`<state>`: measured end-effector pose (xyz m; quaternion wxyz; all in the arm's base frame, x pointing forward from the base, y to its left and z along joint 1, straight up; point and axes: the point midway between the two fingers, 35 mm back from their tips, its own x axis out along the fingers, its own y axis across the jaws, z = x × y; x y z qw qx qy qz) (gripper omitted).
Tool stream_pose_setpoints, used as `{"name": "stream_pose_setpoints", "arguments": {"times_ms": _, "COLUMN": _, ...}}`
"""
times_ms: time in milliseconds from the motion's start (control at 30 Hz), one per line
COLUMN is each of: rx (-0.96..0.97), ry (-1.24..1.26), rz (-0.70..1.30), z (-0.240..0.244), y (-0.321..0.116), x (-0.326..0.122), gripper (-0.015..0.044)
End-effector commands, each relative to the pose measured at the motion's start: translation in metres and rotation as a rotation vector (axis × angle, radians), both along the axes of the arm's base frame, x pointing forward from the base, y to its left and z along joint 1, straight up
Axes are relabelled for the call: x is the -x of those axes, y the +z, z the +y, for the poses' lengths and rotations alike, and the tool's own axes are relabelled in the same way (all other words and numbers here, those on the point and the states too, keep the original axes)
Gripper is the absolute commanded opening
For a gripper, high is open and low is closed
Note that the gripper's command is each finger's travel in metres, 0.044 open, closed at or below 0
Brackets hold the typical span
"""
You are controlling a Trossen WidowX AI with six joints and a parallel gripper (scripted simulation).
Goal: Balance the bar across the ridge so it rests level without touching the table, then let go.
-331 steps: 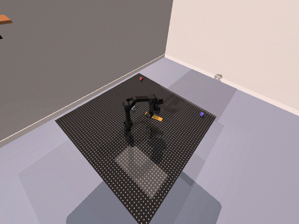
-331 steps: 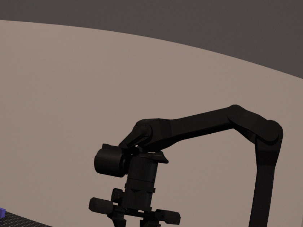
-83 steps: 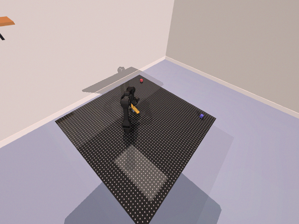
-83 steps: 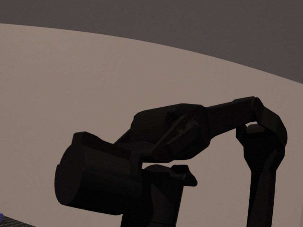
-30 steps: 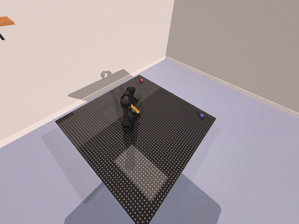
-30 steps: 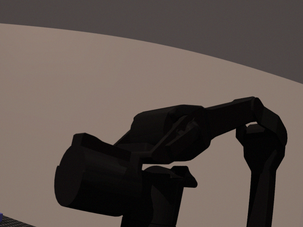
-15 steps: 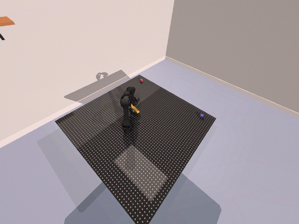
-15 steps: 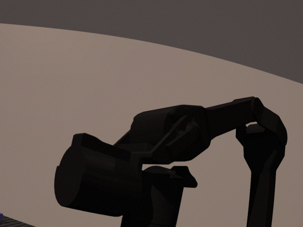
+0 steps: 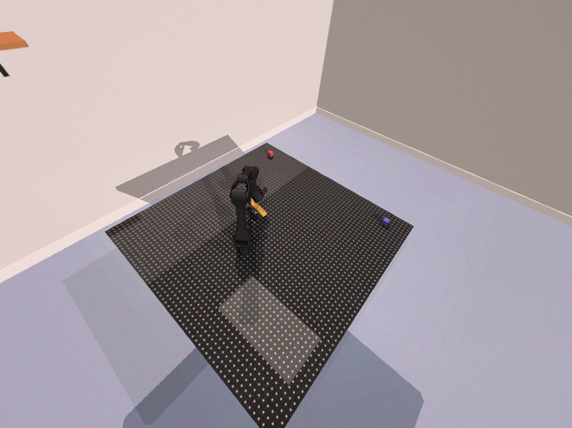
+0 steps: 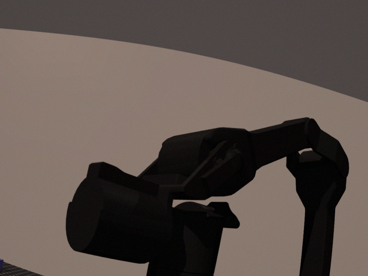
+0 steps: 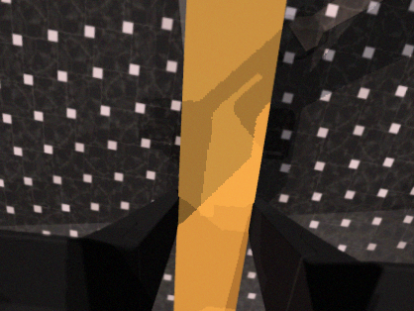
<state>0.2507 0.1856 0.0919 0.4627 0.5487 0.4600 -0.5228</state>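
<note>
The orange-yellow bar runs lengthwise through the wrist view. My gripper is shut on the bar, with one dark finger against each long side. In the top view the bar shows beside the arm, above the dotted mat. A small grey-blue bit shows under the bar's left side there; I cannot tell for certain that it is the ridge. The ridge is otherwise hidden, so contact between bar and ridge cannot be seen. The bar's level cannot be judged well. In the exterior view the arm hides the bar and the fingertips.
The black dotted mat lies under the arm. A red cube is near the mat's far corner. A blue cube is near its right corner. A pale translucent rectangle lies on the near part.
</note>
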Motion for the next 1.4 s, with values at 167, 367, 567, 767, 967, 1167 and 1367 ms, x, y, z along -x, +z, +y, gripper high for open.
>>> {"name": "stream_pose_setpoints", "arguments": {"times_ms": 167, "rx": 0.000, "ry": 0.000, "rz": 0.000, "z": -0.0001, "y": 0.0000, "x": 0.0000, "gripper": 0.0167}}
{"name": "stream_pose_setpoints", "arguments": {"times_ms": 367, "rx": 0.000, "ry": 0.000, "rz": 0.000, "z": -0.0001, "y": 0.0000, "x": 0.0000, "gripper": 0.0168}}
{"name": "stream_pose_setpoints", "arguments": {"times_ms": 567, "rx": 0.000, "ry": 0.000, "rz": 0.000, "z": -0.0001, "y": 0.0000, "x": 0.0000, "gripper": 0.0169}}
{"name": "stream_pose_setpoints", "arguments": {"times_ms": 767, "rx": 0.000, "ry": 0.000, "rz": 0.000, "z": -0.0001, "y": 0.0000, "x": 0.0000, "gripper": 0.0170}}
{"name": "stream_pose_setpoints", "arguments": {"times_ms": 967, "rx": 0.000, "ry": 0.000, "rz": 0.000, "z": -0.0001, "y": 0.0000, "x": 0.0000, "gripper": 0.0172}}
{"name": "stream_pose_setpoints", "arguments": {"times_ms": 1167, "rx": 0.000, "ry": 0.000, "rz": 0.000, "z": -0.0001, "y": 0.0000, "x": 0.0000, "gripper": 0.0173}}
{"name": "stream_pose_setpoints", "arguments": {"times_ms": 1367, "rx": 0.000, "ry": 0.000, "rz": 0.000, "z": -0.0001, "y": 0.0000, "x": 0.0000, "gripper": 0.0185}}
